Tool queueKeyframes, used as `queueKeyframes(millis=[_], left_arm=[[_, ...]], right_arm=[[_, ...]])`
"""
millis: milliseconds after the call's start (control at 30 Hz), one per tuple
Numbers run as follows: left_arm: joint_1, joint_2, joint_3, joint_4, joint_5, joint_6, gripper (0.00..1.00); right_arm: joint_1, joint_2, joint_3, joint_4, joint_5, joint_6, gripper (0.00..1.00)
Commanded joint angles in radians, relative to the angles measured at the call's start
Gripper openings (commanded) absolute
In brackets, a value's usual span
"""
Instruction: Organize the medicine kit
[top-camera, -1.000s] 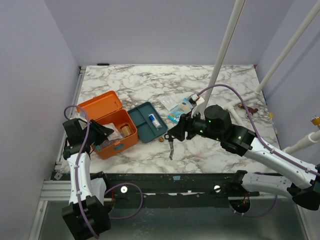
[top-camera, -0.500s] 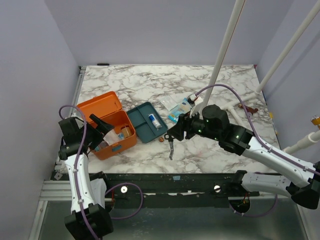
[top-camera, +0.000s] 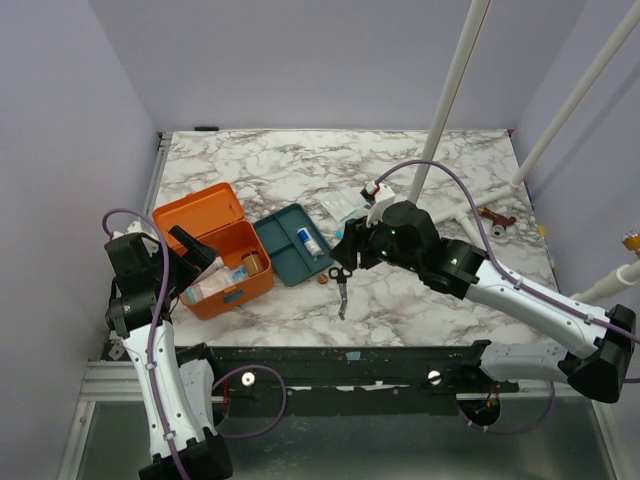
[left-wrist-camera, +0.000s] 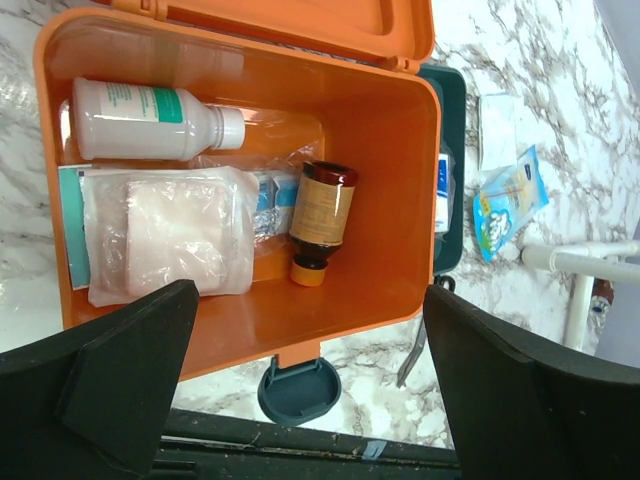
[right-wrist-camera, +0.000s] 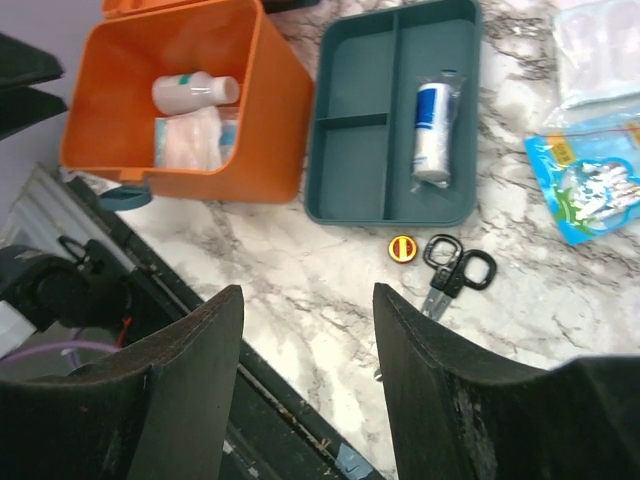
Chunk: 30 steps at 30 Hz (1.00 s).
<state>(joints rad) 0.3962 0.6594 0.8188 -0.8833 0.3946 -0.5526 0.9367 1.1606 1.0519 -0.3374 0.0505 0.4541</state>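
The medicine kit sits lid-open at the table's near-left corner, directly beneath the left gripper, whose empty fingers spread wide along its long axis, while the right gripper, half-spread and empty, hovers farther off.

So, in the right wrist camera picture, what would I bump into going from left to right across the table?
medicine kit → teal tray → blue packet. The scissors and the little cap sit under the tray's span, so they have no clear place in the order.
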Motion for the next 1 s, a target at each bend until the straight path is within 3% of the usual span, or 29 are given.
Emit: queueKeyframes(millis=[0,333,767,967], left_arm=[[-0.013,0.017,0.004,0.002,0.091,0.054,0.98],[-0.177,0.086,0.076,0.004,0.049,0.132,0.98],[-0.349,0.023,-0.001,0.140,0.235,0.176,0.98],[-0.378,-0.040,-0.069,0.188,0.214,0.167,0.98]], right_arm=[[0.005,0.077,0.059,-0.059,0.154,-0.021,0.58],[-0.025,0.317,0.188,-0.127,0.339,-0.048,0.61],[-0.217,0.673,0.459,-0.135,0.249,-0.065,0.62],[-0.269,0.872,0.621,-0.179,0.269,-0.053,0.61]])
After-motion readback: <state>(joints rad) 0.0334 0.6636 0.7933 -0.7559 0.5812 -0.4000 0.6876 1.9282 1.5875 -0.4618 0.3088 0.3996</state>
